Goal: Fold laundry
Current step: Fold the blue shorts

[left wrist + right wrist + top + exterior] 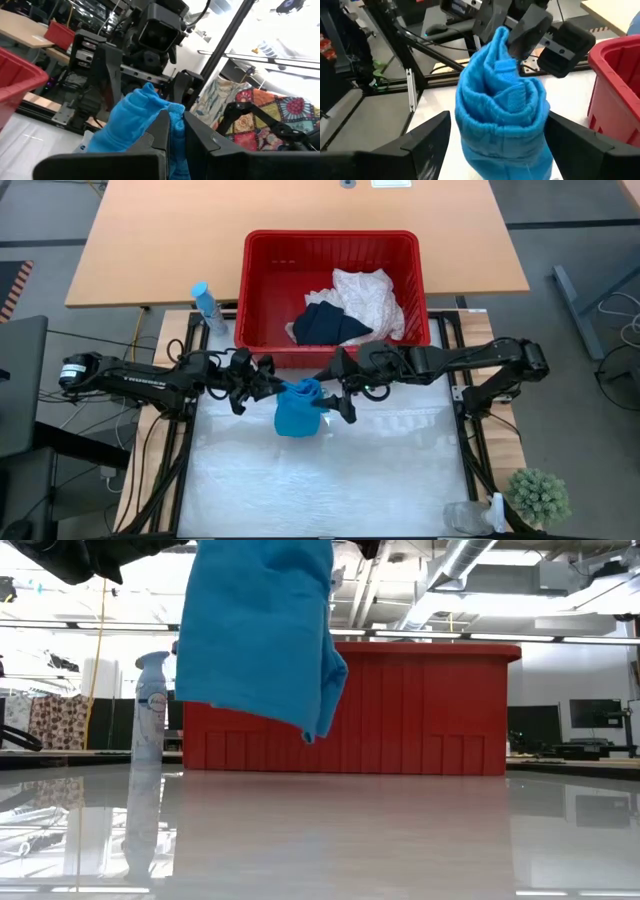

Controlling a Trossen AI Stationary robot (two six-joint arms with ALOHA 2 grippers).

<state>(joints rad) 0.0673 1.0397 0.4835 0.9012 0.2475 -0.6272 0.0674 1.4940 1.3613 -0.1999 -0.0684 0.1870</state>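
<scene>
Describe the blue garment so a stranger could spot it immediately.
Start at the red basket at the table's far edge. Just in front of it, between the two arms, the blue garment hangs off the table, pinched by the left gripper, with the right gripper open around it. It is the only bright turquoise cloth; the white cloth and dark garment lie in the basket.

Glossy white table (pixel 330 480) carries a red plastic basket (pixel 268 290) at its far edge, a spray bottle (pixel 208 305) just beside the basket's left corner, and a small potted plant (pixel 538 496) at the near right corner.
</scene>
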